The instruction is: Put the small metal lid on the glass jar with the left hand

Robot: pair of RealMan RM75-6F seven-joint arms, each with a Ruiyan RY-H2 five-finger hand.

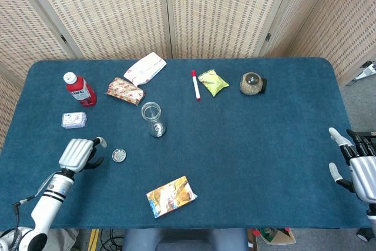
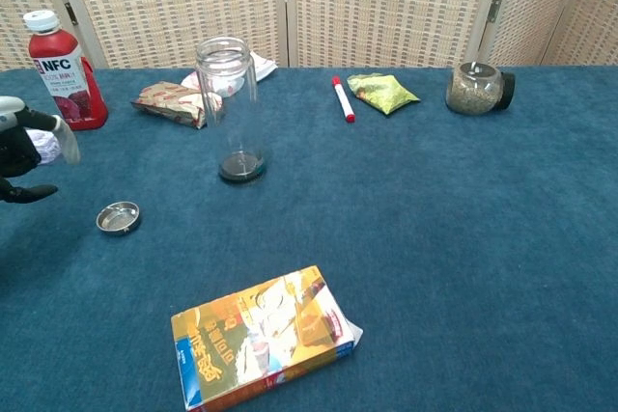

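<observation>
The small metal lid (image 1: 119, 156) (image 2: 119, 217) lies flat on the blue table, left of centre. An open-topped clear glass jar (image 1: 153, 119) (image 2: 230, 108) stands upright a little beyond and to the right of it. My left hand (image 1: 79, 153) (image 2: 27, 151) hovers just left of the lid, empty, its fingers apart, a short gap from it. My right hand (image 1: 357, 168) stays at the table's right edge, fingers spread, holding nothing; the chest view does not show it.
A red juice bottle (image 1: 79, 89), a small clear packet (image 1: 74, 120), snack packets (image 1: 124, 91) and a white pouch (image 1: 145, 68) lie at the back left. A red marker (image 1: 195, 84), green packet (image 1: 212, 82) and dark-lidded jar (image 1: 252, 83) sit behind. A colourful carton (image 1: 171, 196) lies near the front edge.
</observation>
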